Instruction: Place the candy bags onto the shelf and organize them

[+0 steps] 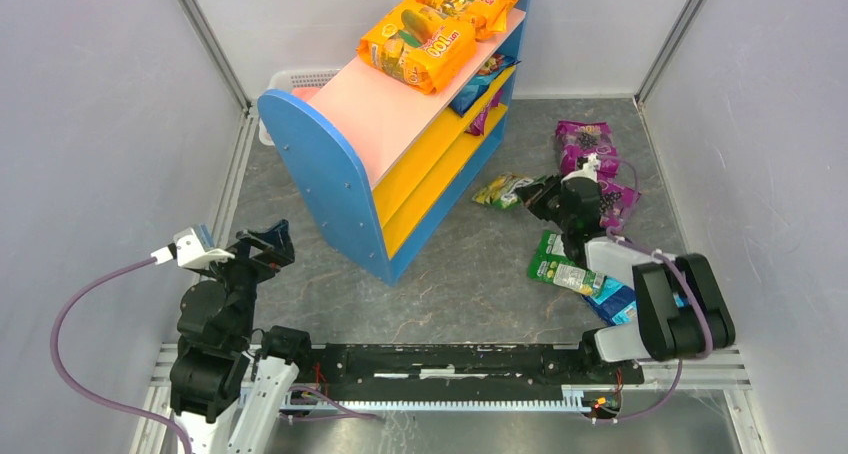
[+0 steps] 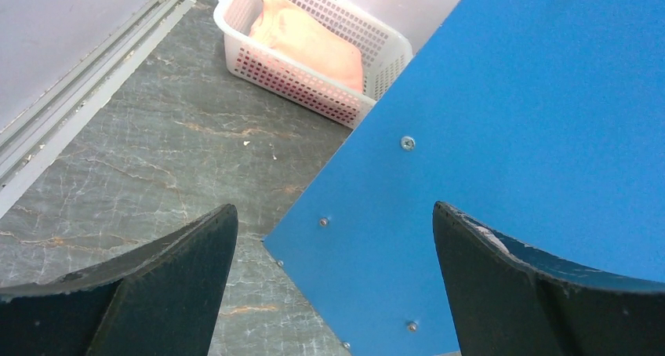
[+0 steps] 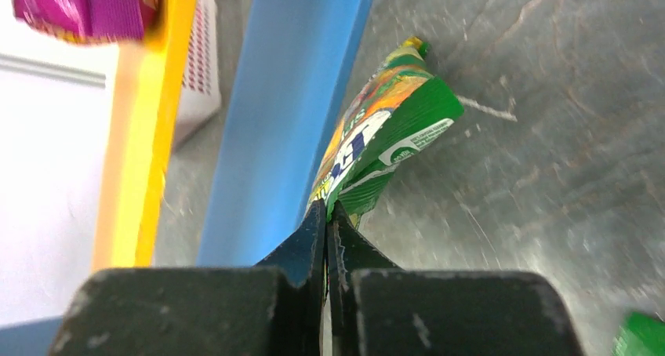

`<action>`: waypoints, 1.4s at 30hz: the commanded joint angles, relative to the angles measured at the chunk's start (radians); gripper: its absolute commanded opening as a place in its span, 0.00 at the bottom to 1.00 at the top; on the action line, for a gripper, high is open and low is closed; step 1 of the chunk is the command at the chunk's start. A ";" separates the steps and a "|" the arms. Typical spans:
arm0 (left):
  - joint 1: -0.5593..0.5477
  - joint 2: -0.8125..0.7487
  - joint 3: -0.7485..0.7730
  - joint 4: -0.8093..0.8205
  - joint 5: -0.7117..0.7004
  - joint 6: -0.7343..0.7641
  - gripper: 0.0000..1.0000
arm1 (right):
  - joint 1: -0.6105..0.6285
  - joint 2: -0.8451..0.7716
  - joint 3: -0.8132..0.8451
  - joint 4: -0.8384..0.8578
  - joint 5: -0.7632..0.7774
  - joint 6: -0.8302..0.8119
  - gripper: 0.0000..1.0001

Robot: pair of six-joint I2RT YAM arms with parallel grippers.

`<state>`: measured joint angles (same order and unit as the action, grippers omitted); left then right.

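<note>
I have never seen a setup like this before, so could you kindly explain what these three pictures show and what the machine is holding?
These are two robot arms bolted to the near edge of a table. The wide picture looks down from above and behind them; the other two come from cameras on each wrist.

The left gripper is open and empty, facing the blue side of the shelf, with a white basket beyond it.

The right gripper has pinched the edge of a green candy bag beside the shelf.

Two orange bags lie on the shelf's pink top, with blue and purple ones on the shelves below. On the table are two purple bags, another green bag and a blue bag.
</note>
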<state>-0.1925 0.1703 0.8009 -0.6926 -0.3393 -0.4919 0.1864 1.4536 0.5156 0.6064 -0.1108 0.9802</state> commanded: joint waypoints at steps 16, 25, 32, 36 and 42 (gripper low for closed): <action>-0.016 -0.008 -0.006 0.039 -0.019 0.019 1.00 | 0.003 -0.064 0.198 -0.094 -0.257 -0.085 0.00; -0.015 0.002 -0.008 0.041 -0.023 0.022 1.00 | 0.044 0.141 0.357 0.150 -0.289 0.117 0.00; -0.013 0.008 -0.009 0.041 -0.023 0.025 1.00 | 0.052 0.299 0.350 0.240 -0.290 0.143 0.00; -0.013 0.009 -0.009 0.041 -0.024 0.026 1.00 | 0.051 0.379 0.316 0.250 -0.314 0.111 0.00; -0.012 0.015 -0.009 0.043 -0.024 0.027 1.00 | 0.036 0.414 0.304 0.144 -0.322 0.002 0.00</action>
<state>-0.2054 0.1692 0.7948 -0.6918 -0.3408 -0.4919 0.2333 1.8610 0.8227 0.7593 -0.4114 1.0660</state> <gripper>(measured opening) 0.996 0.011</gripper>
